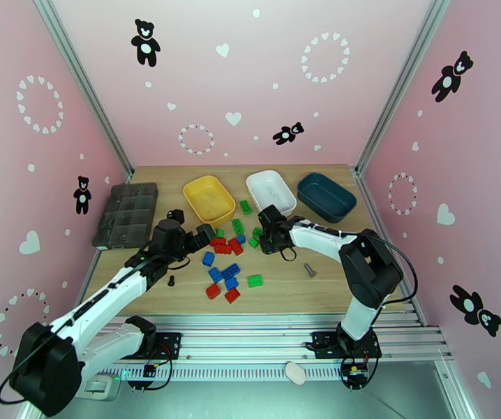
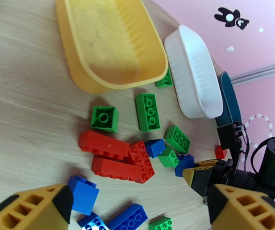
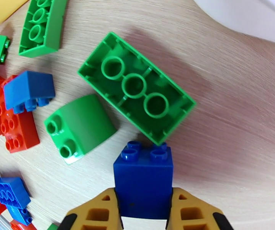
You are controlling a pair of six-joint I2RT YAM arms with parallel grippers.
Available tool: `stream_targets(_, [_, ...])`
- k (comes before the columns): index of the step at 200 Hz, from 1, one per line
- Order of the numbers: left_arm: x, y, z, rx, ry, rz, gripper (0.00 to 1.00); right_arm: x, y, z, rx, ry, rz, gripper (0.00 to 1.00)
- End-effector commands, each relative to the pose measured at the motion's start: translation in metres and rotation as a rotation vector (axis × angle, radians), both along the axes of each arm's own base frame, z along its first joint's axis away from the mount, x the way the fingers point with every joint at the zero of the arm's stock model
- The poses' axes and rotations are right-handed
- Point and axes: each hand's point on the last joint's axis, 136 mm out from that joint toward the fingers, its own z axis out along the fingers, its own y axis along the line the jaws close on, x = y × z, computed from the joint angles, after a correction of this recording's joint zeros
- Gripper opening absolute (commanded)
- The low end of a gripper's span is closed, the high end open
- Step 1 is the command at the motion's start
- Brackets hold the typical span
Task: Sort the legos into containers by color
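Legos (image 1: 231, 271) in red, blue and green lie scattered at the middle of the tabletop (image 1: 320, 291), a pale wood-grain board. Just behind them the yellow tub (image 1: 208, 198), white tub (image 1: 271, 191) and teal tub (image 1: 326, 197) line its far edge. The right gripper (image 3: 143, 206) is clamped on a blue brick (image 3: 143, 181), beside an upturned green brick (image 3: 135, 87). The left gripper (image 1: 203, 239) hangs spread wide over the red bricks (image 2: 110, 156). Pink walls (image 1: 250, 78) printed with bears and hearts enclose three sides.
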Motion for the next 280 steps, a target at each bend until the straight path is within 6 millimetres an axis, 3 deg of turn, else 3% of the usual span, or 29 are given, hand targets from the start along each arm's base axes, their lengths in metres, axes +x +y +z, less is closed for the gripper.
stream_targets(1, [0.006,-0.030,0.020,0.011,-0.050,-0.104,0.98,0.000,-0.011,0.030,-0.001,-0.054,-0.023,0.15])
stream_targets(29, [0.014,-0.061,0.021,0.024,-0.047,-0.176,0.98,0.003,-0.030,0.052,0.017,-0.094,-0.074,0.15])
stream_targets(32, [0.019,-0.066,0.030,0.011,-0.065,-0.181,0.99,0.003,-0.033,0.054,0.017,-0.099,-0.081,0.15])
stream_targets(61, [0.035,-0.102,0.041,-0.044,-0.080,-0.246,0.99,0.009,-0.068,0.071,0.050,-0.130,-0.181,0.14])
stream_targets(112, [0.061,-0.185,0.054,-0.098,-0.081,-0.403,0.98,0.025,-0.146,0.108,0.144,-0.216,-0.427,0.12])
stream_targets(142, [0.076,-0.221,0.055,-0.132,-0.067,-0.449,0.98,0.036,-0.197,0.123,0.147,-0.265,-0.584,0.13])
stream_targets(168, [0.083,-0.246,0.057,-0.166,-0.060,-0.490,0.97,0.053,-0.226,0.126,0.151,-0.282,-0.680,0.13])
stream_targets(207, [0.086,-0.258,0.062,-0.166,-0.071,-0.501,0.97,0.094,-0.253,0.123,0.202,-0.278,-0.772,0.12])
stream_targets(244, [0.086,-0.248,0.063,-0.083,-0.087,-0.503,0.97,0.131,-0.267,0.120,0.181,-0.248,-0.818,0.14])
stream_targets(280, [0.085,-0.234,0.063,-0.038,-0.098,-0.493,0.98,0.153,-0.279,0.111,0.127,-0.225,-0.849,0.20])
